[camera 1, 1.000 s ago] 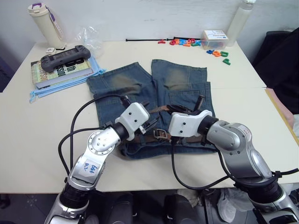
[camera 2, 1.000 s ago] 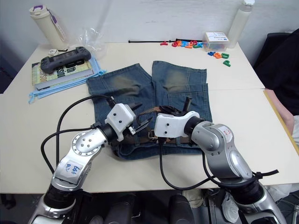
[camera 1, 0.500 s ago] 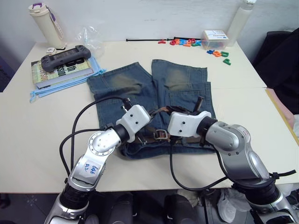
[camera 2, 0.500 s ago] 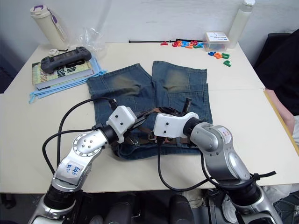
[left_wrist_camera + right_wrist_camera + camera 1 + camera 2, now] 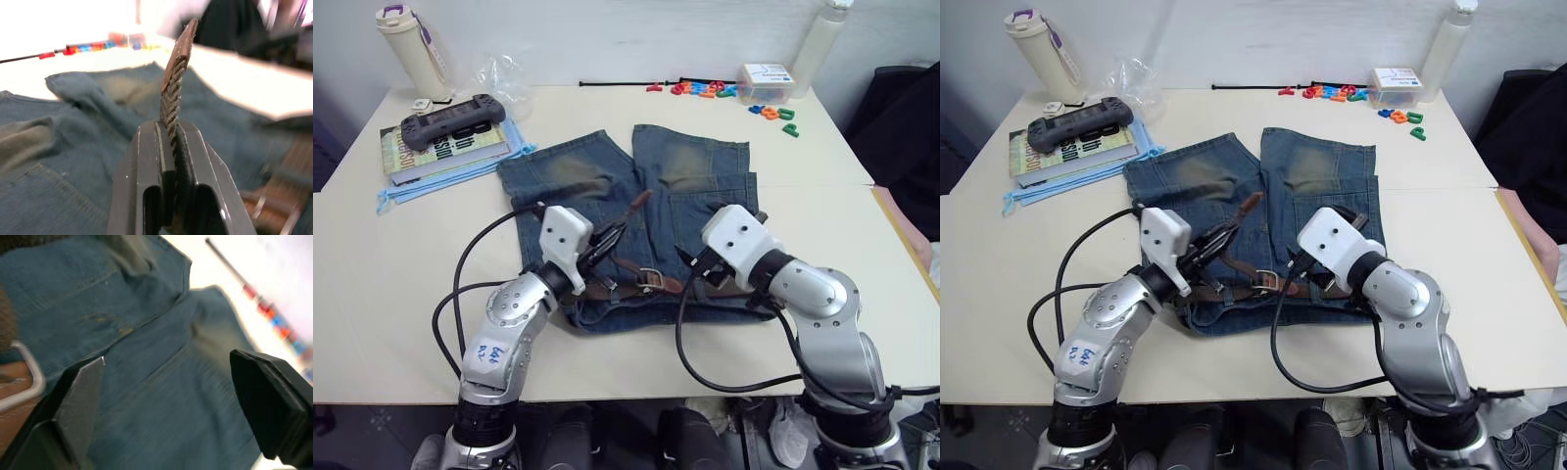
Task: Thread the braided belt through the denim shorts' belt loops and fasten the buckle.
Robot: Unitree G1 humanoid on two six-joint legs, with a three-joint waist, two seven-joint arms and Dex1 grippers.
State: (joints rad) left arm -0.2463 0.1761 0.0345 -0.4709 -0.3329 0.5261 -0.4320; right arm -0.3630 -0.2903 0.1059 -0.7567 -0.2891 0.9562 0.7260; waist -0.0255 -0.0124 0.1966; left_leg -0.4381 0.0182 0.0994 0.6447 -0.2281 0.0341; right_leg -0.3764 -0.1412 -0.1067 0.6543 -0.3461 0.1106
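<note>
The denim shorts (image 5: 607, 176) lie flat mid-table, waistband toward me. Along that waistband runs the braided belt (image 5: 625, 279), its silver buckle (image 5: 651, 279) resting at the middle. My left gripper (image 5: 604, 242) is shut on the belt's free end, and the leather tip (image 5: 641, 199) sticks up above the shorts; the left wrist view shows the braid (image 5: 172, 93) pinched between the fingers (image 5: 195, 161). To the right of the buckle my right gripper (image 5: 698, 271) stands open and holds nothing; the buckle (image 5: 24, 377) is beside it. I can make out some of the belt loops.
Books with a game controller (image 5: 448, 119) and a light blue cloth (image 5: 431, 181) lie at the far left. A bottle (image 5: 406, 44) stands behind them. Coloured letters (image 5: 710, 90), a small box (image 5: 764, 83), a black rod (image 5: 612, 84) and a white bottle (image 5: 818, 44) line the far edge.
My right gripper has opened and drawn back to the right, away from the buckle. My left gripper has shut on the belt's free end.
</note>
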